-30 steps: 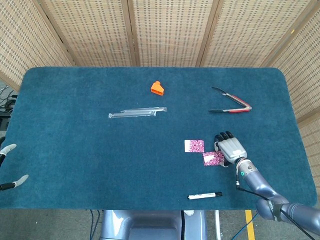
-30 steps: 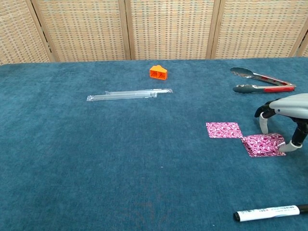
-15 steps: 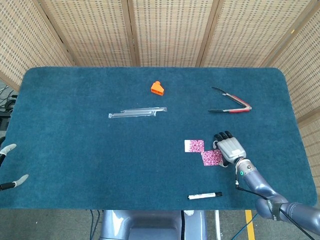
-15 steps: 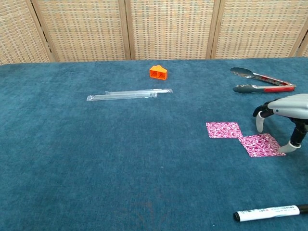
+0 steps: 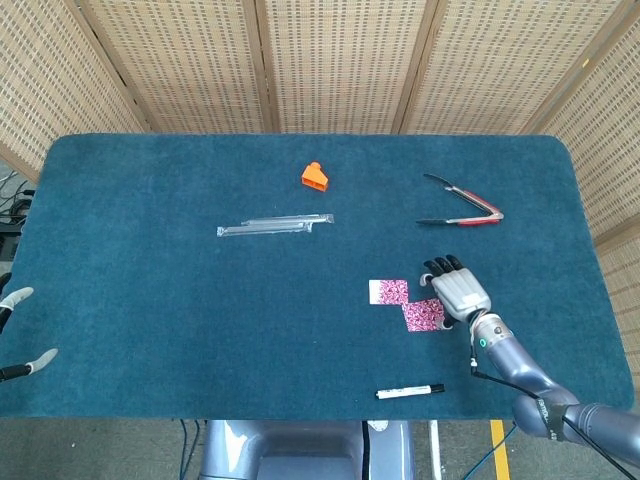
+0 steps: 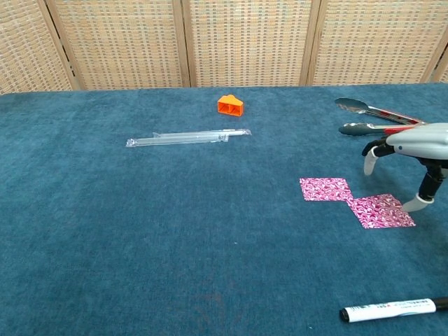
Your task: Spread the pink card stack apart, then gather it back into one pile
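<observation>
Two pink patterned cards lie flat on the blue table, meeting corner to corner. One card [image 5: 389,291] [image 6: 325,189] is to the left, the other card [image 5: 424,315] [image 6: 381,211] sits nearer the front and to the right. My right hand [image 5: 458,290] [image 6: 408,152] hovers just above the right edge of the nearer card, fingers spread and pointing down, holding nothing. In the chest view a fingertip [image 6: 408,204] hangs close to that card's far right corner. My left hand [image 5: 15,335] shows only as pale fingertips at the left edge of the head view.
A black-and-white marker [image 5: 410,391] [image 6: 392,309] lies near the front edge. Red-handled metal tongs [image 5: 462,208] [image 6: 378,117] lie behind my right hand. A clear plastic sleeve [image 5: 275,225] [image 6: 187,137] and an orange block [image 5: 314,176] [image 6: 229,105] sit further back.
My right hand lifted up and back off the nearer card. The left hand has not moved.
</observation>
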Available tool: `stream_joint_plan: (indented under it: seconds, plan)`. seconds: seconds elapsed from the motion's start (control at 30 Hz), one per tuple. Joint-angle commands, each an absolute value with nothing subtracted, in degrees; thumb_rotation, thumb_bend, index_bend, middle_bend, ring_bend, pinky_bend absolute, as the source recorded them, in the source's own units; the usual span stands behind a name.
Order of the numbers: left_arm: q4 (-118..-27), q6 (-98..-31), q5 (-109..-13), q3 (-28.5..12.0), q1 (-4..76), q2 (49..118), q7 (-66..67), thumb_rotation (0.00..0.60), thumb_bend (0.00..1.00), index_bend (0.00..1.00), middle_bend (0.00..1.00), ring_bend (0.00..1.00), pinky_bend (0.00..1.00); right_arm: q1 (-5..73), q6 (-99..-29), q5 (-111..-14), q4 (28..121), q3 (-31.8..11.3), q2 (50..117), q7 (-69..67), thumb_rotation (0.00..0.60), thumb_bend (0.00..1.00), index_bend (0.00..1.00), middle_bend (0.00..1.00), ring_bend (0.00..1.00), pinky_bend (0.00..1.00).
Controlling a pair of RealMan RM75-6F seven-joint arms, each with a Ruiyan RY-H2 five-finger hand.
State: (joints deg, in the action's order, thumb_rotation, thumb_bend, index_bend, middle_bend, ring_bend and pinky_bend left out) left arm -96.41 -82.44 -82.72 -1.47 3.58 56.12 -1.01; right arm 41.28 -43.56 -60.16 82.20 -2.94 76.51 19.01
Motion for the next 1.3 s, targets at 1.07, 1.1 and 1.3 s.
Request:
stream_joint_plan:
  seconds: [1.07, 1.1, 1.3]
  plan:
    - [-94.8, -82.7, -82.4, -1.2, 2.8, 55.8, -3.0, 0.429, 0.10, 0.17, 0.00, 0.00, 0.00, 48.3, -43.1, -50.1, 73.6, -6.0, 88.6, 24.8, 0.600, 0.23, 0.25, 0.09, 0.00, 0.00]
    - [-94.7, -82.7, -82.4, -1.2, 2.8, 55.8, -3.0, 0.429, 0.10, 0.17, 0.00, 0.00, 0.00, 48.3, -43.0, -50.1, 73.3, -5.9, 88.8, 24.8, 0.600, 0.23, 0.25, 0.09, 0.00, 0.00]
    - [-94.7, -82.8, -82.4, -1.2, 2.7, 55.7, -3.0, 0.430, 0.10, 0.17, 0.00, 0.00, 0.00, 48.2, -43.0, -50.7, 71.7, -5.7, 90.0, 24.3, 0.600, 0.23, 0.25, 0.09, 0.00, 0.00]
